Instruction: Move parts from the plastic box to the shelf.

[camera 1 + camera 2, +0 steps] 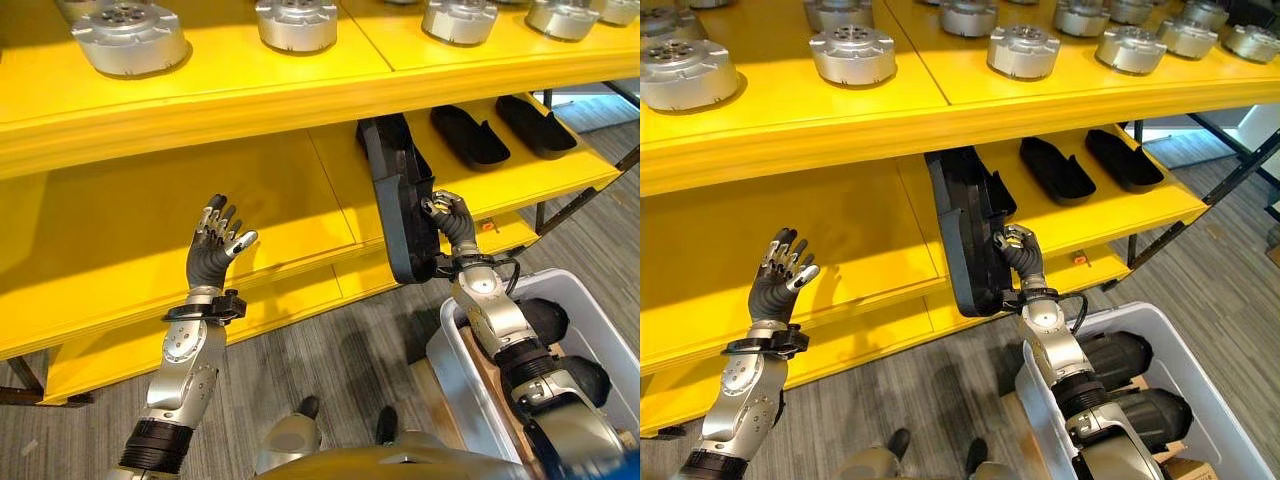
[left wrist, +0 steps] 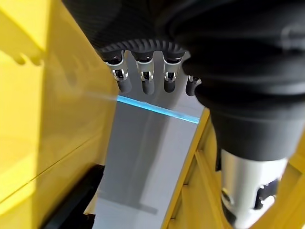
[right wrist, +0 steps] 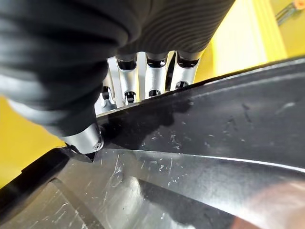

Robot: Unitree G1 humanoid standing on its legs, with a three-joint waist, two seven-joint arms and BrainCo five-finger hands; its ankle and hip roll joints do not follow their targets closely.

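The long black part [image 1: 965,225], pinched by the right hand [image 1: 1018,250] fingers, leans half onto the yellow shelf [image 1: 870,235]. Two like parts [image 1: 1058,170] already lie there; more wait in the plastic box [image 1: 1200,385]. The left hand [image 1: 780,275] hovers open-fingered, empty.

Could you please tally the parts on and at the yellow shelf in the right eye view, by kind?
Silver round metal parts on the top shelf level: at least 12, several cut off by the frame edge
Black elongated parts: 3, namely two lying on the middle shelf level and one gripped by the right hand at the shelf edge
Total: at least 15
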